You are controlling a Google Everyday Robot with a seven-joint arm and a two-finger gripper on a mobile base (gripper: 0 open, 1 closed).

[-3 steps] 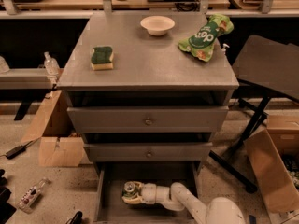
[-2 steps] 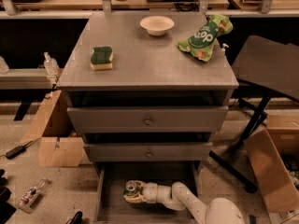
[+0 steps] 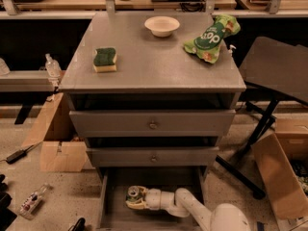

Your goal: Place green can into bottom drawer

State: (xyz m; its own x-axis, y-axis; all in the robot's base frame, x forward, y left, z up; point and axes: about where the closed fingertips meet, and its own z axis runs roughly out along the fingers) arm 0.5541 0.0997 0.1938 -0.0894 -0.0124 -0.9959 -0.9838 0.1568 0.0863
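Note:
The bottom drawer (image 3: pixel 113 211) is pulled open at the foot of the grey cabinet, showing its flat grey floor. The green can (image 3: pixel 135 193) lies inside it, left of centre, its silver top facing up and left. My gripper (image 3: pixel 134 199) reaches into the drawer from the right, its yellowish fingers around the can. My white arm (image 3: pixel 187 207) runs from the lower right edge into the drawer.
On the cabinet top (image 3: pixel 154 76) sit a green-and-yellow sponge (image 3: pixel 105 59), a white bowl (image 3: pixel 161 26) and a green chip bag (image 3: pixel 211 37). Two upper drawers (image 3: pixel 152 124) are closed. Cardboard boxes (image 3: pixel 53 143) stand left and right; a black stand (image 3: pixel 269 95) is right.

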